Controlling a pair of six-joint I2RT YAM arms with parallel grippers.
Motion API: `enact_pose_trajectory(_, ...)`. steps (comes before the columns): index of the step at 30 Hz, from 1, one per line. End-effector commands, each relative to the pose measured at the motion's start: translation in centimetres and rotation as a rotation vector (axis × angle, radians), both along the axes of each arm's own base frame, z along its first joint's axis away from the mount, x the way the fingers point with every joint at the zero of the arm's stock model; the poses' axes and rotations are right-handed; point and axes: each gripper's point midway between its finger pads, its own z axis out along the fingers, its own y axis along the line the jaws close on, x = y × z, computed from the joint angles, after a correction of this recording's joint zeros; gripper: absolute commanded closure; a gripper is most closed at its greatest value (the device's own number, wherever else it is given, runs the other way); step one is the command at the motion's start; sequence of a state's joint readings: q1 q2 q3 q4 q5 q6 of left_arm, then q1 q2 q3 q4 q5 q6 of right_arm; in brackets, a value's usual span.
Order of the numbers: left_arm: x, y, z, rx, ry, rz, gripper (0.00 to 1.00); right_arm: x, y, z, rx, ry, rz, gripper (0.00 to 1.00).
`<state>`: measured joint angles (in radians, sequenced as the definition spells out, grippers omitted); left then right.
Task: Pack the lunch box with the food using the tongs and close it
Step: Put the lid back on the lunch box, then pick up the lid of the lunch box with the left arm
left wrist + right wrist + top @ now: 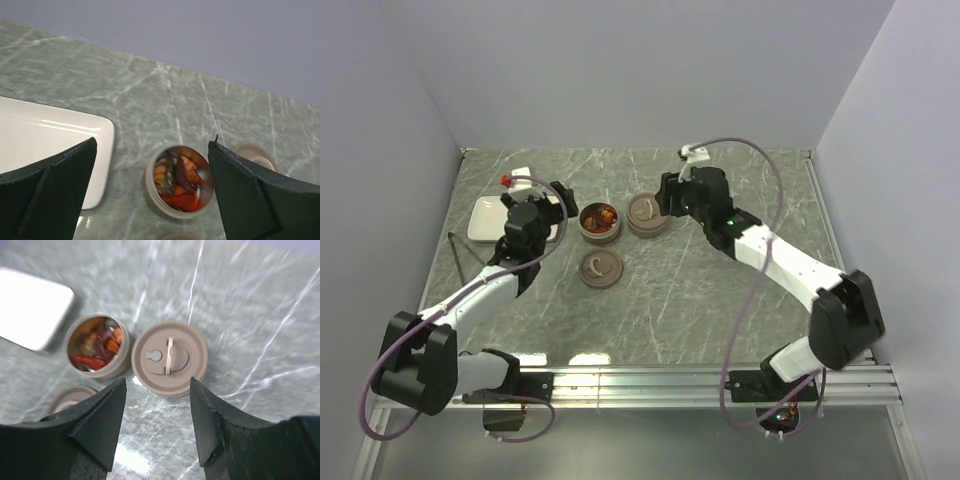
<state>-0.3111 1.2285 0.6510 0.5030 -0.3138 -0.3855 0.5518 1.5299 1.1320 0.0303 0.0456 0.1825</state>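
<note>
The lunch box is a set of round beige tins. An open tin holds the food, red-brown and orange pieces. Beside it on the right stands a tin with its lid on. A loose lid lies in front of them. My left gripper hovers open just left of the open tin. Above the lidded tin my right gripper is open, with nothing between its fingers. A thin dark rod, apparently the tongs, lies at the far left.
A white rectangular plate lies left of the tins, partly under my left arm. Grey walls close the table at the back and on both sides. A metal rail runs along the near edge.
</note>
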Motion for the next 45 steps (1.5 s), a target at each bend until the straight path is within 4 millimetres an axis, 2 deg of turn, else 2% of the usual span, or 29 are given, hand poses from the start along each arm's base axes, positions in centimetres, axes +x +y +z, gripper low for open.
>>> enact_pose_trajectory(1, -0.7, -1.8, -1.2, 0.002, 0.032, -0.015, 0.01, -0.7, -1.6, 4.4, 0.053, -0.153, -0.037, 0.39)
enact_pose_trajectory(5, -2.6, -4.0, -2.7, -0.03, 0.081, -0.052, 0.01, -3.1, -3.6, 4.6, 0.079, -0.197, -0.058, 0.39)
enact_pose_trajectory(7, -3.3, -4.1, -3.6, -0.033, 0.11, -0.025, 0.01, -3.7, -4.0, 4.5, 0.093, -0.207, -0.065, 0.39)
enact_pose_trajectory(8, -4.1, -4.9, -4.3, -0.02, 0.14, -0.039, 0.01, -4.3, -4.5, 4.2, 0.096, -0.207, -0.069, 0.39)
enact_pose_trajectory(10, -4.7, -5.4, -5.4, -0.02, 0.174, -0.033, 0.01, -4.8, -4.9, 3.9, 0.108, -0.208, -0.07, 0.39)
enact_pose_trajectory(11, -5.3, -5.8, -6.7, 0.004, 0.213, -0.036, 0.02, -5.4, -5.2, 3.7, 0.112, -0.21, -0.072, 0.39)
enact_pose_trajectory(18, -7.3, -6.8, -12.0, 0.012, 0.382, -0.052, 0.02, -7.2, -6.7, 3.4, 0.149, -0.223, -0.087, 0.39)
enact_pose_trajectory(22, -7.7, -8.1, -13.9, -0.006, 0.44, -0.104, 0.04, -8.1, -7.3, 3.5, 0.17, -0.238, -0.091, 0.39)
enact_pose_trajectory(26, -7.6, -8.6, -16.0, 0.013, 0.494, -0.113, 0.07, -8.5, -7.6, 3.5, 0.177, -0.241, -0.093, 0.39)
enact_pose_trajectory(34, -7.8, -9.8, -16.4, -0.014, 0.487, -0.174, 0.13, -8.2, -7.3, 3.0, 0.172, -0.23, -0.089, 0.39)
enact_pose_trajectory(40, -7.9, -9.7, -15.4, -0.002, 0.46, -0.149, 0.15, -8.0, -7.1, 2.7, 0.166, -0.221, -0.083, 0.39)
enact_pose_trajectory(45, -7.9, -10.8, -16.3, -0.004, 0.491, -0.192, 0.19, -8.0, -7.1, 2.6, 0.164, -0.217, -0.081, 0.39)
